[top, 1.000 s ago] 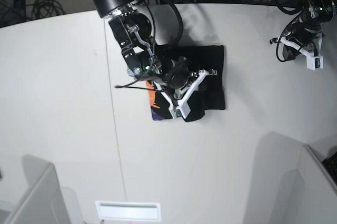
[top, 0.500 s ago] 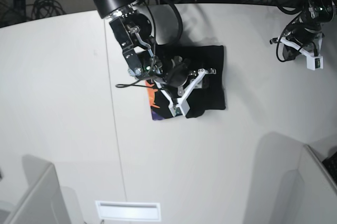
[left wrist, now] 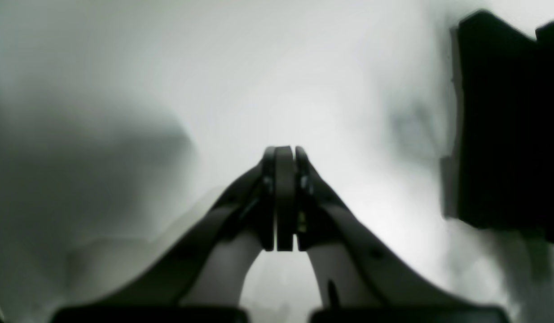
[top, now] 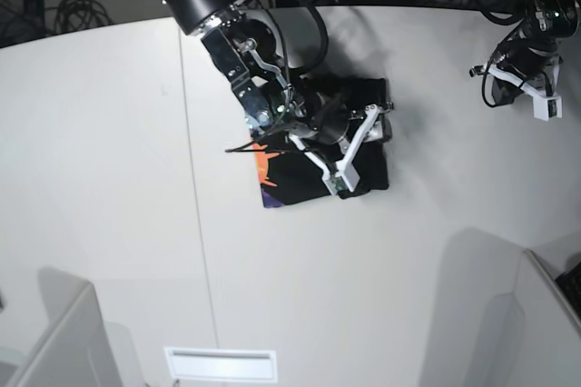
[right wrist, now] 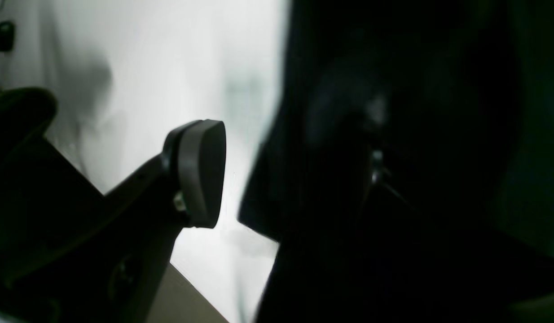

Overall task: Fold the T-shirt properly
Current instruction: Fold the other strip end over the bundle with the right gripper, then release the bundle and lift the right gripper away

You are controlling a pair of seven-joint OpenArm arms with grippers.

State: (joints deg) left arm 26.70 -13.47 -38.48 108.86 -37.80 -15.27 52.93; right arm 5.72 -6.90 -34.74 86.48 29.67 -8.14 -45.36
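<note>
The black T-shirt [top: 363,169] lies folded into a small rectangle mid-table, with an orange-and-purple print [top: 264,176] showing at its left edge. Above its right half hovers my right gripper [top: 364,151], its dark fingers [top: 348,162] spread and open. In the right wrist view one grey pad [right wrist: 200,172] stands apart from the dark cloth [right wrist: 438,134]; the other finger is lost in the black. My left gripper [top: 537,96] hangs at the far right, away from the shirt. Its pads [left wrist: 283,197] are pressed together on nothing.
A seam [top: 205,251] runs down the white table. Grey bins stand at the front left [top: 54,342] and front right [top: 545,314], with a white slot [top: 221,363] between them. Cables lie behind the table. A blurred black block [left wrist: 506,134] fills the left wrist view's right edge.
My right gripper has opened and shifted right and a little back over the shirt. The cloth now lies flatter at its front edge. The left arm has barely moved.
</note>
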